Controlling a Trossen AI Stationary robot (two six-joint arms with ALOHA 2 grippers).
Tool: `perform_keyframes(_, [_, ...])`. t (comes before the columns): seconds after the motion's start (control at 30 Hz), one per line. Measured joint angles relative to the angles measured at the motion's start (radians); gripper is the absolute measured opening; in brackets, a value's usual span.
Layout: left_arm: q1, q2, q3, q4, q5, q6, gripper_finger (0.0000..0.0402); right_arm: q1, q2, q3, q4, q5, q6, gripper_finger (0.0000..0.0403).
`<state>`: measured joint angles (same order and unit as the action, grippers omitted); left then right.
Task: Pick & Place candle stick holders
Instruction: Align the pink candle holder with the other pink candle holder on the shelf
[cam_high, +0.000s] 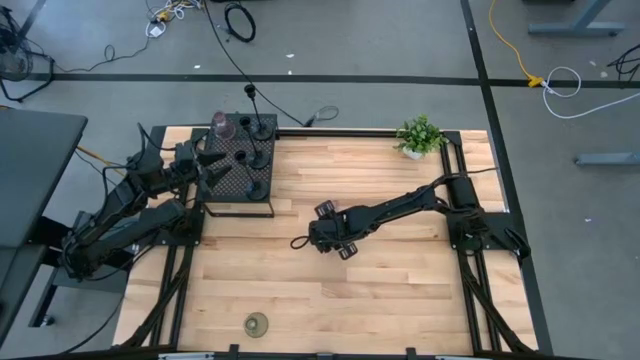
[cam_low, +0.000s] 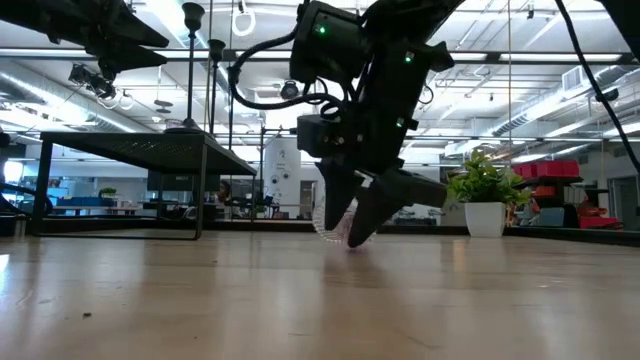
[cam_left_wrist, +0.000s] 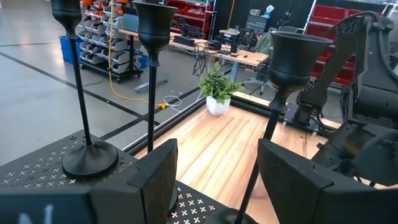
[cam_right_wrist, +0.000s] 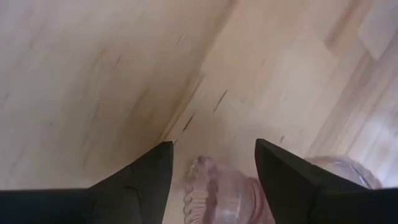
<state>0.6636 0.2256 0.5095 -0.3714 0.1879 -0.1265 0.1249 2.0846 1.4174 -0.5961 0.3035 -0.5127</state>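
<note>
A: What dominates the scene?

B: A pale wooden tabletop, with a black mesh box at its far left corner. On the box stand three thin black candlesticks with round bases; the nearest one to the left wrist camera rises from a flat disc foot. A pinkish glass goblet stands at the box's far corner.

A: And the arms?

B: The left end effector hovers beside the box, fingers spread wide, holding nothing. The right end effector is down near the middle of the tabletop, fingers wide on either side of a second pinkish glass goblet lying on the wood; whether they touch it cannot be told.

A: How does that goblet look?

B: Clear, pink-tinted, with a ribbed, frilled edge.

A: Anything smaller?

B: A green potted plant in a white pot at the far edge, and a squat olive-gold holder alone near the front edge. No readable writing shows.
</note>
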Motion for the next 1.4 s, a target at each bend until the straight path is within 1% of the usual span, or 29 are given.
perform_keyframes(0.07, [0.0,0.0,0.0,0.0,0.0,0.0,0.0224,0.0,-0.005,0.0,0.001,0.008,-0.001,0.0217])
perform_keyframes(0.2, [0.0,0.0,0.0,-0.002,0.0,0.0,0.0224,0.004,-0.025,0.0,0.014,0.057,0.024,0.0198])
perform_keyframes(0.33, [0.0,0.0,0.0,-0.002,0.0,0.002,0.0224,0.017,-0.039,0.005,0.032,0.069,0.031,0.0181])
perform_keyframes(0.43, [0.0,0.0,0.0,-0.002,0.0,0.003,0.0224,0.036,-0.042,0.027,0.032,0.111,0.033,0.0172])
perform_keyframes(0.5, [0.0,0.0,0.0,-0.002,0.0,0.002,0.0224,0.046,-0.042,0.039,0.032,0.148,0.032,0.0168])
perform_keyframes(0.57, [0.0,0.0,0.0,-0.002,0.0,0.002,0.0224,0.053,-0.043,0.043,0.03,0.208,0.024,0.0165])
perform_keyframes(0.7, [0.0,0.0,0.0,-0.003,0.0,0.002,0.0224,0.056,-0.043,0.043,-0.048,0.385,0.045,0.0159])
perform_keyframes(0.77, [0.0,0.0,0.0,-0.007,0.0,0.002,0.0224,0.052,-0.043,0.043,-0.108,0.401,0.089,0.0156])
perform_keyframes(0.87, [0.0,0.001,0.0,-0.01,0.0,0.003,0.0224,0.045,-0.043,0.043,-0.171,0.346,0.163,0.0153])
perform_keyframes(0.97, [0.0,0.001,0.0,-0.01,0.0,0.002,0.0224,0.045,-0.043,0.043,-0.21,0.334,0.251,0.0152])
perform_keyframes(1.07, [0.0,0.001,0.0,-0.01,0.0,0.003,0.0224,0.045,-0.043,0.043,-0.222,0.294,0.401,0.0152])
perform_keyframes(1.17, [0.0,0.001,0.0,-0.009,0.0,0.003,0.0224,0.036,-0.042,0.071,-0.234,0.178,0.618,0.0152])
perform_keyframes(1.27, [0.0,0.001,0.0,-0.009,0.0,0.003,0.0224,0.013,-0.043,0.107,-0.23,0.027,0.869,0.0152])
perform_keyframes(1.33, [0.0,0.001,0.0,-0.009,0.0,0.002,0.0224,-0.005,-0.043,0.127,-0.206,-0.046,1.012,0.0152])
perform_keyframes(1.4, [0.0,0.001,0.0,-0.009,0.0,0.003,0.0224,-0.019,-0.044,0.131,-0.156,-0.113,1.09,0.0152])
